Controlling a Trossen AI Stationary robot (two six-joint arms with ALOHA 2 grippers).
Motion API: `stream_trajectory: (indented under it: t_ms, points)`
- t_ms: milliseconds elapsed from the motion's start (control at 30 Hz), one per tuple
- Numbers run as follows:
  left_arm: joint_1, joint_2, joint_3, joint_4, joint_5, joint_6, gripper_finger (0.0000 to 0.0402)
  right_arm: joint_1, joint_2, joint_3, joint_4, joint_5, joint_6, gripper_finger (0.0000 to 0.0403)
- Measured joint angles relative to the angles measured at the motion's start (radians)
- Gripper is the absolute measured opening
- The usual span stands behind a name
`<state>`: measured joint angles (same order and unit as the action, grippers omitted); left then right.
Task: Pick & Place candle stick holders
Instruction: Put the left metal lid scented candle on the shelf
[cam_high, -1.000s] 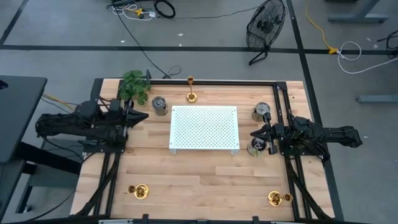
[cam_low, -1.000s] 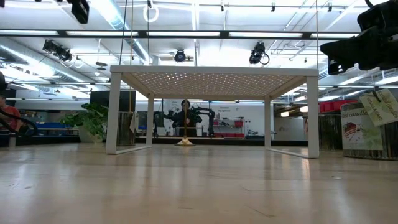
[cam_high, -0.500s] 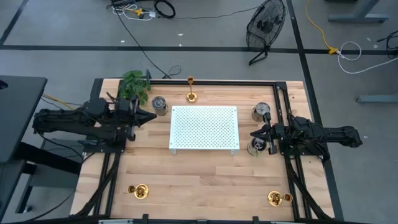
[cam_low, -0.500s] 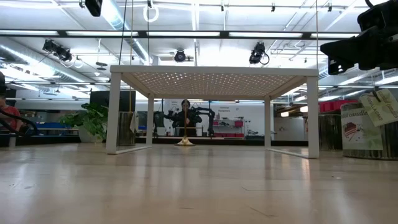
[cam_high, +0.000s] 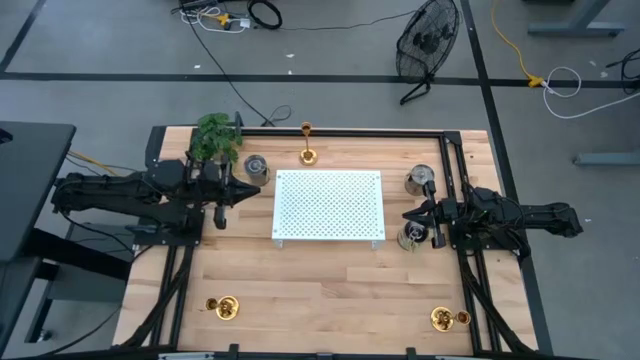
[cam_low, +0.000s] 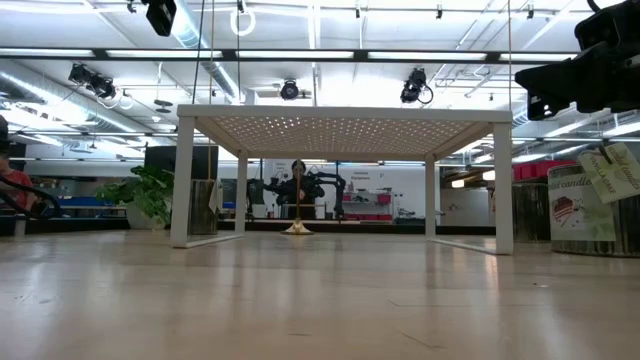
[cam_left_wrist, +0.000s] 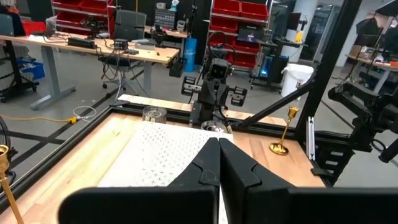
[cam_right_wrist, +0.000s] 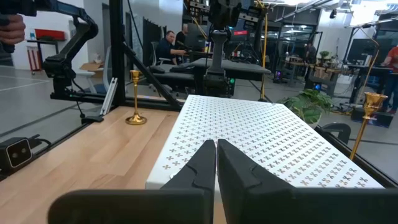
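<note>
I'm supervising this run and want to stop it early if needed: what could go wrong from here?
The left gripper, shut and empty, sits near the silver tin and the white perforated stand; a swing toward the tall candle stick holder could clip either. That holder looks top-heavy, so a glancing touch may tip it. The right gripper, also shut, sits over another tin and could knock it.

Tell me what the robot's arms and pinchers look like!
Both arms are black and chunky, built from jointed sections with thin black cables running along them. The left gripper and right gripper each end in two black fingers that taper to a narrow tip, like a beak. I see no stickers or markings.
</note>
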<state>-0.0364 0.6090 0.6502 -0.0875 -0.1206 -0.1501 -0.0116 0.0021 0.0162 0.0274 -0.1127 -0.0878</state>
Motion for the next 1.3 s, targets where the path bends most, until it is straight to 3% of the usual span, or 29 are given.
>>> stream_trajectory:
  t_ms: [1300]
  points:
    - [0.000, 0.000, 0.000, -0.040, 0.001, 0.042, 0.0001, 0.000, 0.000, 0.000, 0.000, 0.000, 0.000, 0.0021]
